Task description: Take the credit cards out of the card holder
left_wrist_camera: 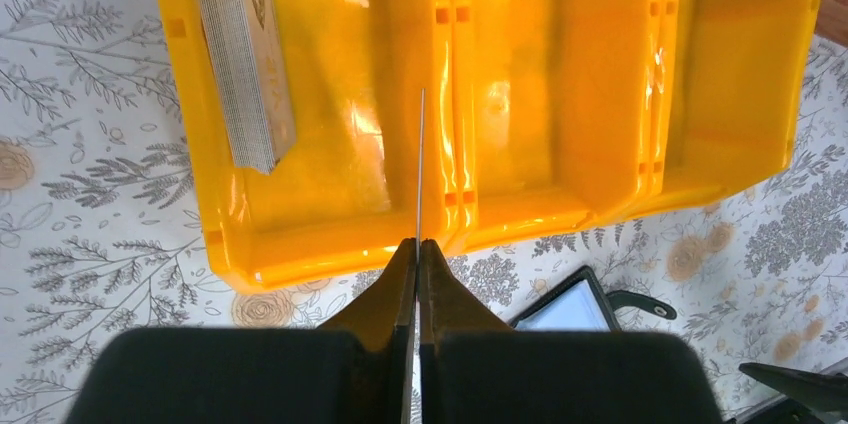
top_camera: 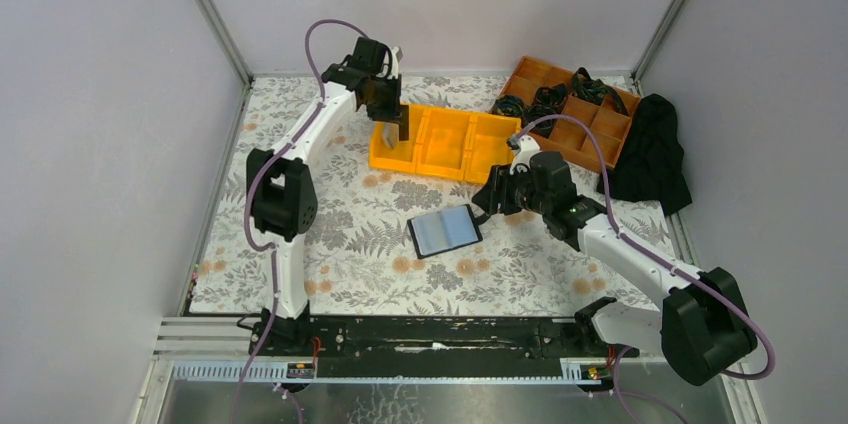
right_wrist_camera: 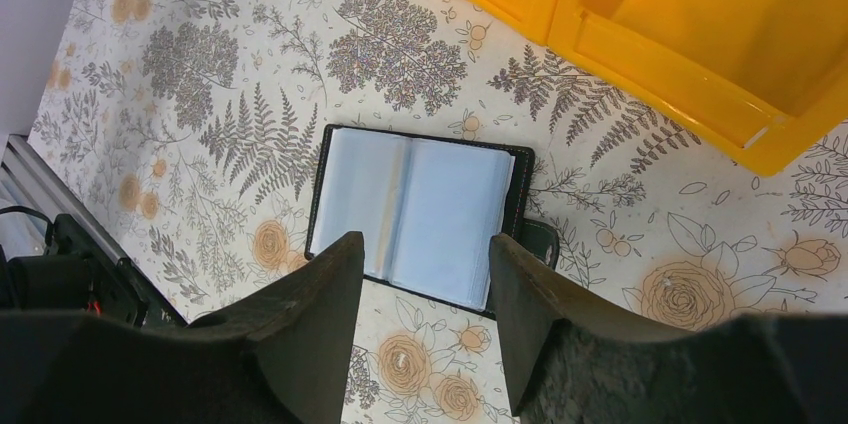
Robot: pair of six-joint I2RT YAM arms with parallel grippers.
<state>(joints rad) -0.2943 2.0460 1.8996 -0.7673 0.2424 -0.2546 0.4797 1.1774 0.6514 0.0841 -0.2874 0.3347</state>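
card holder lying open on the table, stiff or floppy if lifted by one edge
Probably floppy: the card holder lies open flat with a middle fold, so one half likely hangs. Its smooth-looking sleeves may be slippery. Thin and flat, it should slide, not tip.

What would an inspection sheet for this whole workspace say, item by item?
Surface: floral table cover, lying flat.
Job's things: card holder lies open on the cover; a stack of cards leans in an end compartment of the yellow bin; one card is held edge-on.
Clutter: orange tray with black items; black cloth beside it.
Grippers: left claw shut on the card, over the bin; right claw open above the holder.
Cables: purple cables loop above the table.
Surroundings: plain grey walls.
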